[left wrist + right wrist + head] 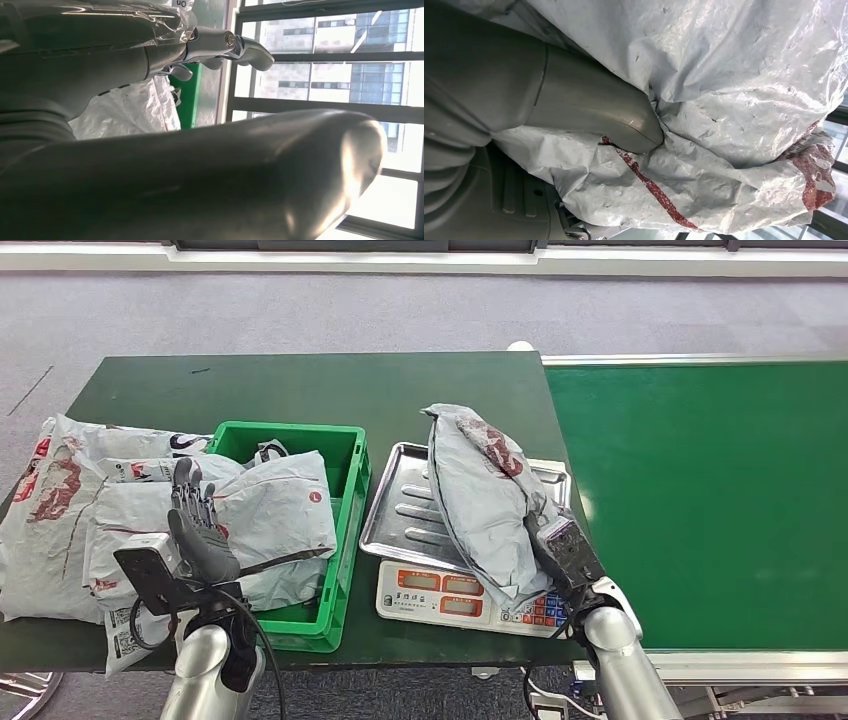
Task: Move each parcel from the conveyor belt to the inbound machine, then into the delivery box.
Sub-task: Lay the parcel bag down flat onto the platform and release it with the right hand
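Right hand (562, 552) grips the near end of a grey parcel (485, 495), thumb (624, 125) pressed into the plastic. Parcel is held above the steel tray of the scale (462, 598), beside the conveyor belt (700, 500). Left hand (200, 530) empty, fingers apart, raised over parcels in the green crate (350, 510).

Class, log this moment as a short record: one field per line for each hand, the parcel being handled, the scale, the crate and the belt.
right hand: grips grey parcel
grey parcel: held above scale tray
left hand: raised over the crate, holding nothing
green crate: holds parcels
loose parcels: piled beside the crate
conveyor belt: bare green surface
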You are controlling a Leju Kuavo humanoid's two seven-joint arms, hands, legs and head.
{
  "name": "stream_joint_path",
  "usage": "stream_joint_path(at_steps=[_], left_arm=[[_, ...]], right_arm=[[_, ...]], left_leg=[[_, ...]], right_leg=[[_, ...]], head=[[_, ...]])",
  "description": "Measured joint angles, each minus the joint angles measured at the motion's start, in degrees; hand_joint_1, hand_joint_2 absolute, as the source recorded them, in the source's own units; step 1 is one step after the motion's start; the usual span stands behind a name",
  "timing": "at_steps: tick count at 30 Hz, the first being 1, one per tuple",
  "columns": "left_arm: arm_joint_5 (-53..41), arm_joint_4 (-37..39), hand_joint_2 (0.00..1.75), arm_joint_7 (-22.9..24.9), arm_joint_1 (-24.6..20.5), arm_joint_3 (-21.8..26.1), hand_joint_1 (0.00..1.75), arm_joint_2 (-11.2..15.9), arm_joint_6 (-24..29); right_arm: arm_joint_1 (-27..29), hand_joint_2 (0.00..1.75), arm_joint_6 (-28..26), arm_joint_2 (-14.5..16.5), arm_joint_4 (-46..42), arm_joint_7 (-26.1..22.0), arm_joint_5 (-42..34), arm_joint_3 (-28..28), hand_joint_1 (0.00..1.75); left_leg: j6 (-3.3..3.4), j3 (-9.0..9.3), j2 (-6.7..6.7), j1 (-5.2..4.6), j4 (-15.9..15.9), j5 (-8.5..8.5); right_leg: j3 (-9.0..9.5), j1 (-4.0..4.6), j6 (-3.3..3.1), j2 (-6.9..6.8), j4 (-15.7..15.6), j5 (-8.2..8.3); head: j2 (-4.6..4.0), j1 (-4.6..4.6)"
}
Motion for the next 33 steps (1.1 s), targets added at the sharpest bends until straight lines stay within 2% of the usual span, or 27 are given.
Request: stream_joint_path(at_steps=[2, 3, 4, 14, 18, 25, 33], left_arm=[[0.0, 0.2, 0.00, 0.0, -0.1, -0.1, 0.00, 0.0, 0.0], [0.1, 0.3, 0.00, 0.0, -0.2, -0.1, 0.00, 0.0, -0.1], [0.1, 0.4, 0.00, 0.0, -0.3, -0.2, 0.00, 0.0, -0.2], [0.4, 0.5, 0.00, 0.0, -0.6, -0.3, 0.00, 0.0, -0.5], [0.4, 0.4, 0.00, 0.2, -0.2, -0.3, 0.00, 0.0, -0.7], [0.3, -0.6, 0.00, 0.7, 0.5, -0.3, 0.00, 0.0, -1.4], [0.3, -1.3, 0.00, 1.2, 0.9, -0.3, 0.00, -0.1, -1.4]], right_arm=[[0.1, 1.75, 0.1, 0.0, 0.0, -0.1, 0.0, 0.1, 0.48], [0.1, 1.75, 0.1, 0.0, 0.0, -0.2, 0.1, 0.3, 0.20], [0.1, 1.75, 0.2, 0.0, 0.0, -0.2, 0.2, 0.6, 0.00], [0.4, 1.75, -4.3, 0.0, -0.1, 2.5, 4.1, 2.6, 0.00], [1.6, 0.00, -5.1, -0.2, -1.2, 3.3, 4.7, 2.7, 0.00], [5.6, 0.00, -5.2, -0.3, -7.1, 3.7, 5.2, 2.7, 0.00], [7.3, 0.00, -4.9, -0.3, -10.5, 3.8, 5.3, 2.7, 0.00]], left_leg=[[0.00, 0.00, 0.00, 0.00, 0.0, 0.00], [0.00, 0.00, 0.00, 0.00, 0.0, 0.00], [0.00, 0.00, 0.00, 0.00, 0.0, 0.00], [0.00, 0.00, 0.00, 0.00, 0.0, 0.00], [0.00, 0.00, -0.01, 0.00, 0.0, 0.00], [-0.01, -0.02, 0.00, 0.00, 0.0, -0.02], [0.00, -0.01, 0.00, 0.00, 0.0, -0.01]], right_leg=[[0.00, 0.00, 0.00, 0.00, 0.0, 0.00], [0.00, 0.00, 0.00, 0.00, 0.0, 0.00], [0.00, 0.00, 0.00, 0.00, 0.0, 0.00], [0.00, 0.00, 0.00, 0.00, 0.0, 0.00], [0.00, 0.00, 0.00, -0.01, 0.0, 0.00], [-0.02, 0.00, 0.00, 0.00, 0.0, -0.01], [0.00, 0.00, 0.00, 0.00, 0.0, -0.01]], head=[[0.00, 0.00], [0.00, 0.00], [0.00, 0.00], [0.00, 0.00], [0.00, 0.00], [0.00, 0.00], [0.00, 0.00]])
